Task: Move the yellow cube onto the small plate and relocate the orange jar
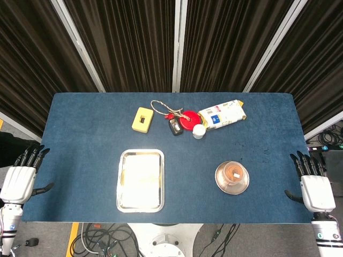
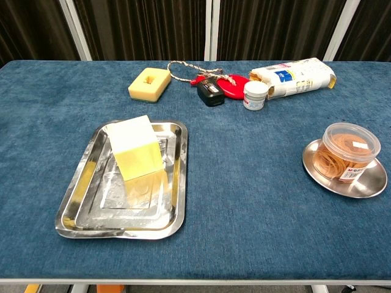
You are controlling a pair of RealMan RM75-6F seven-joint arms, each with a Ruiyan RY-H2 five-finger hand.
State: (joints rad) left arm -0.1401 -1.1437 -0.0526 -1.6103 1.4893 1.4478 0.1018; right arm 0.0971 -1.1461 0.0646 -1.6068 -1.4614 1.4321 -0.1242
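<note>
A pale yellow cube (image 2: 137,146) stands in a rectangular steel tray (image 2: 82,204); from above the yellow cube (image 1: 141,174) fills only a small part of the tray (image 1: 123,203). The orange jar (image 2: 349,151), clear with orange rubber bands inside, sits on the small round plate (image 2: 369,183) at the right; from above the jar (image 1: 232,174) covers most of the plate (image 1: 221,183). My left hand (image 1: 22,174) hangs open off the table's left edge, and my right hand (image 1: 313,184) hangs open off the right edge. Neither touches anything. The chest view shows no hand.
At the back lie a yellow sponge block (image 2: 149,83) with a hole, a rope loop (image 2: 178,68), a black key fob (image 2: 211,93), a red disc (image 2: 234,85), a small white jar (image 2: 255,96) and a snack packet (image 2: 296,76).
</note>
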